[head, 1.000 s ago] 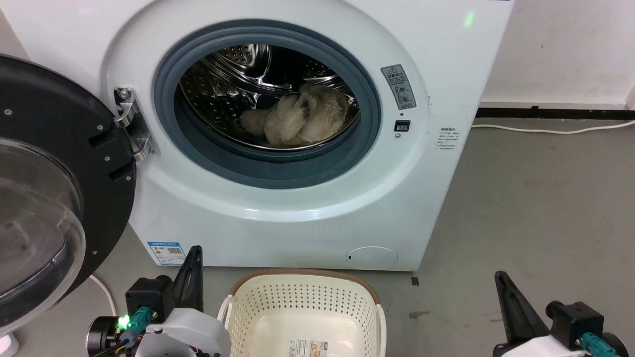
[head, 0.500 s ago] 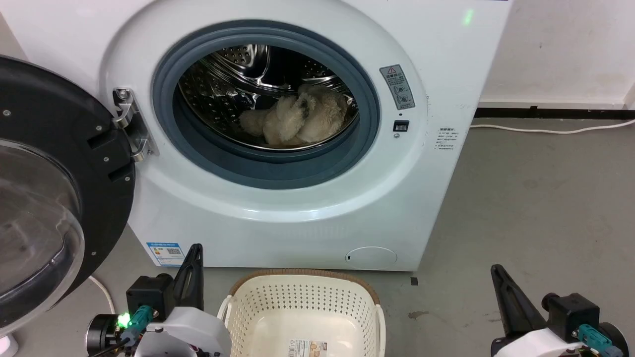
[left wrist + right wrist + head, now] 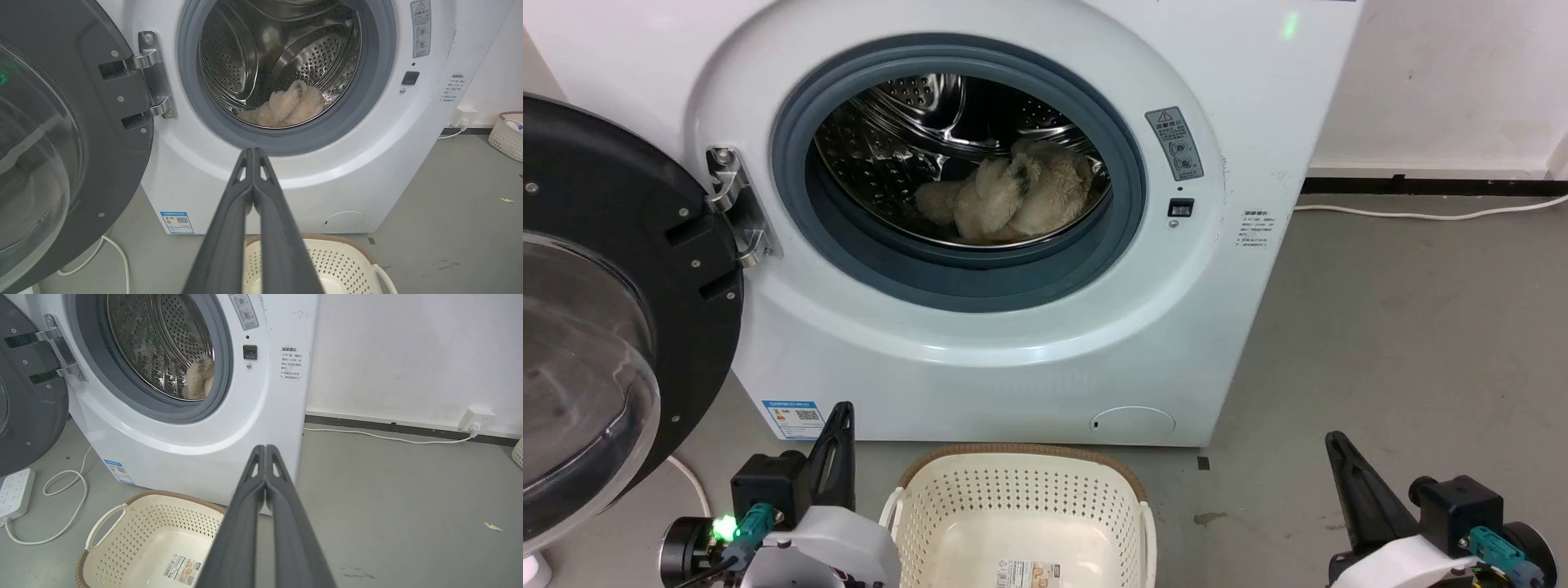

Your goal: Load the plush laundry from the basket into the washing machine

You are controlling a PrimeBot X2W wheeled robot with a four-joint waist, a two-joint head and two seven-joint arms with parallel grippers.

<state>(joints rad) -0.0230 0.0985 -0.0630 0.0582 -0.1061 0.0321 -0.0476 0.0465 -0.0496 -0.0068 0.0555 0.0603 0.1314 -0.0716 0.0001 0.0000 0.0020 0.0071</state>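
Status: toy [image 3: 1005,200] in washer [image 3: 1258,122] drum; basket [image 3: 1013,498] empty. Fingers of left gripper [image 3: 253,151] & right gripper [image 3: 265,448] together, nothing held. Risk: toy looks nr front lip, so closing door [image 3: 572,204] may pinch it.

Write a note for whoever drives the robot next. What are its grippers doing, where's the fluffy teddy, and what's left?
Left gripper: shut, holding nothing.
Right gripper: shut, holding nothing.
The fluffy cream-beige plush toy lies in the steel drum of the large white front-loading washing machine.
The cream perforated plastic basket stands on the floor before it, bare bottom showing.
Done: loading.
Left: probably nothing; the black-rimmed round glass door stands open.
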